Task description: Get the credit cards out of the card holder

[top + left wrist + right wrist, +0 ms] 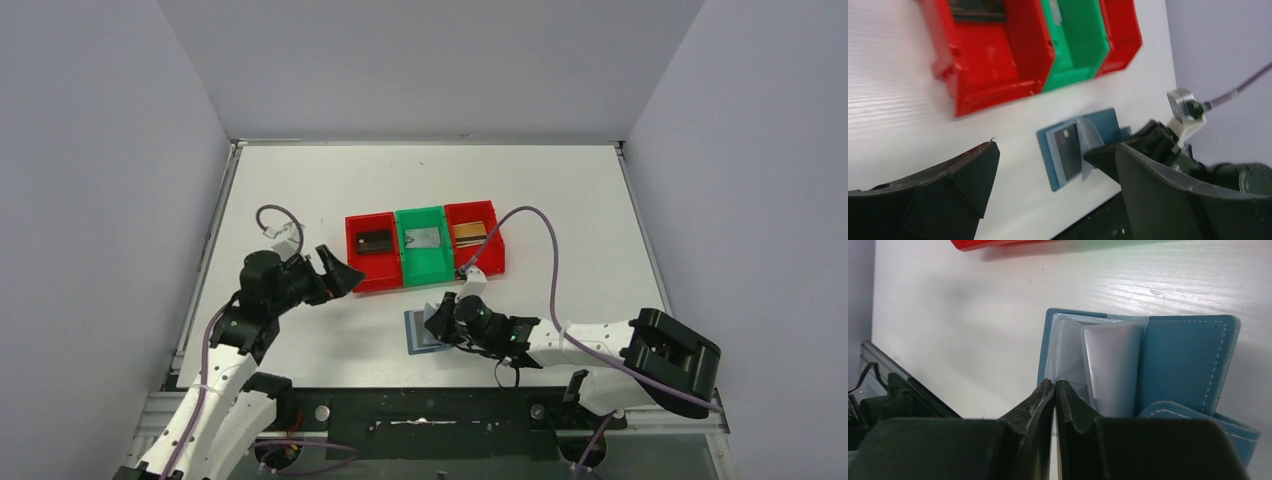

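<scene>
Right gripper (pixel 1054 386) was clenched tight, tips meeting right at the near edge of the clear plastic sleeve page (pixel 1110 365) inside the small teal-blue book-fold card holder (pixel 1183 360). The holder lay open on the white table (pixel 300 200), just in front of the three bins. Couldn't tell if the sleeve edge was actually pinched, it was too close up.

Left gripper (pixel 346 270) hung wide open and empty beside the red plastic bin (pixel 378 278). Black card (pixel 375 241), silver-grey card (pixel 424 238) and gold-brown card (pixel 468 232) sat in the bins, one apiece. One dark card (pixel 1068 146) looked left in a pocket, so I'd call this the last pull. Next move needs a grip on the card edge itself, not the sleeve, then a straight slide out.
</scene>
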Robot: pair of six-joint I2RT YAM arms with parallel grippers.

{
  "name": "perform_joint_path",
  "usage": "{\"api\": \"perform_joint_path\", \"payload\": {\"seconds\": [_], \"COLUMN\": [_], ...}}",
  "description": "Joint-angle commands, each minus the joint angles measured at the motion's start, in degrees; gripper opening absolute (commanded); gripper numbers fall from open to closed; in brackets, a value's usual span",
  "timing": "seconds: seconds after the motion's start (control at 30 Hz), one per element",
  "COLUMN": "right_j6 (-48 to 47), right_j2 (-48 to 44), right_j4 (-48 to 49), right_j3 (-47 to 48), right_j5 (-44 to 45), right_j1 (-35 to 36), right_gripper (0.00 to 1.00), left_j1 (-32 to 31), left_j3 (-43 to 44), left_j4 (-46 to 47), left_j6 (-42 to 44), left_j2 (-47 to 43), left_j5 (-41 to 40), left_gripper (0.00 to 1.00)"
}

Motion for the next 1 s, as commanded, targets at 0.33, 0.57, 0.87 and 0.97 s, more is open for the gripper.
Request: {"api": "perform_joint_path", "payload": {"seconds": [0.33, 0.57, 0.87, 0.97], "right_j6": [3.99, 5.27, 8.87, 9.31], "right_j2": [-11.48, -16.53, -20.01, -20.93], "right_j4": [19.07, 18.32, 17.17, 13.94], "right_j3": [-12.53, -17.38, -21.29, -20.63], "right_j5": [1.89, 2.68, 4.61, 5.35], "right_j1": [-1.5, -3.06, -4.54, -4.78], "right_gripper": [0.1, 0.13, 0.18, 0.21], "left_j1": [-38.4, -42.97, -46.06, -46.54], "left_j3": [0.87, 0.94, 3.32, 3.81], "left_j4": [24.1, 35.71, 44.49, 46.14], "left_j6": [-10.7, -14.5, -12.29, -11.54], "left_j2": [22.61, 33.98, 43.36, 45.08], "left_j5": [-19.37, -19.37, -9.83, -7.83], "left_gripper": [0.82, 0.75, 0.56, 0.53]}}
